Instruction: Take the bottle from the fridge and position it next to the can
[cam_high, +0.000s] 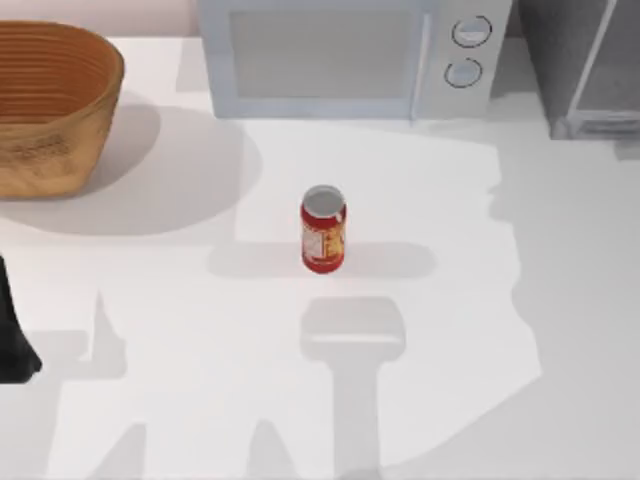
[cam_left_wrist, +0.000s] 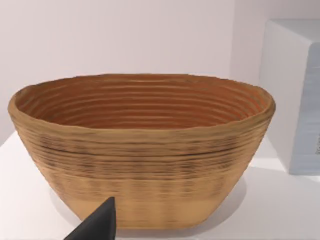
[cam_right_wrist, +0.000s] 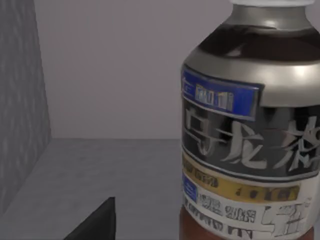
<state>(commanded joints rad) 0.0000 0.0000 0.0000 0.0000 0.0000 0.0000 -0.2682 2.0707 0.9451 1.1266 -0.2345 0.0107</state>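
Observation:
The bottle (cam_right_wrist: 250, 130) stands upright on the grey floor inside the fridge (cam_right_wrist: 110, 170). Dark liquid, a white cap and a blue-and-grey label loom very close in the right wrist view. My right gripper (cam_right_wrist: 150, 234) is inside the fridge just beside the bottle, open. One dark finger (cam_right_wrist: 97, 225) sits apart from the bottle with nothing against it. The red can (cam_high: 323, 230) stands upright in the middle of the table. The fridge (cam_high: 590, 70) is at the back right corner. My left gripper (cam_left_wrist: 160, 236) is parked open at the table's left edge.
A woven basket (cam_high: 50, 105) sits at the back left, right in front of the left wrist camera. The white microwave (cam_high: 350, 55) with two knobs stands at the back centre, between the basket and the fridge. The left arm (cam_high: 12, 335) is dark at the left edge.

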